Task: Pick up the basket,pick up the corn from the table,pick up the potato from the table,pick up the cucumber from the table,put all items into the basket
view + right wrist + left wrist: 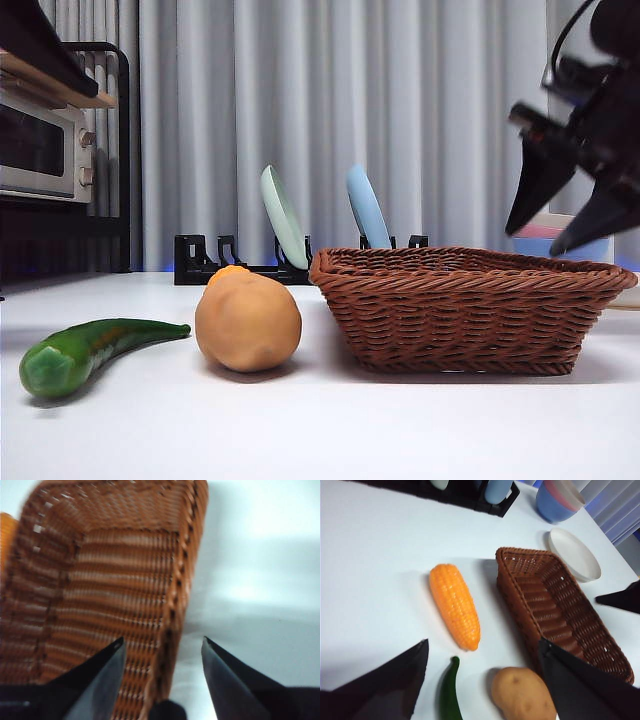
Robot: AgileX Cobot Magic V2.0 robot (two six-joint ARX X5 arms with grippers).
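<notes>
On the table beside the potato point(248, 322), the empty basket point(460, 308) looks light and stiff, its braided rim probably the best hold for the right gripper point(161, 647), spread astride it.

Non-task surroundings as I see them, located from the black dish rack point(240, 262) at the back of the white tabletop point(300, 420). A pale green plate point(283, 217) and a light blue plate point(367, 208) stand on edge in the rack. Left of the rack, a toaster oven point(40, 150) sits on a dark shelf. Behind the rack hangs a grey curtain point(400, 110). Right of the rack stand stacked blue and pink bowls point(559, 499), with a white plate point(573, 554) just beside them.
</notes>
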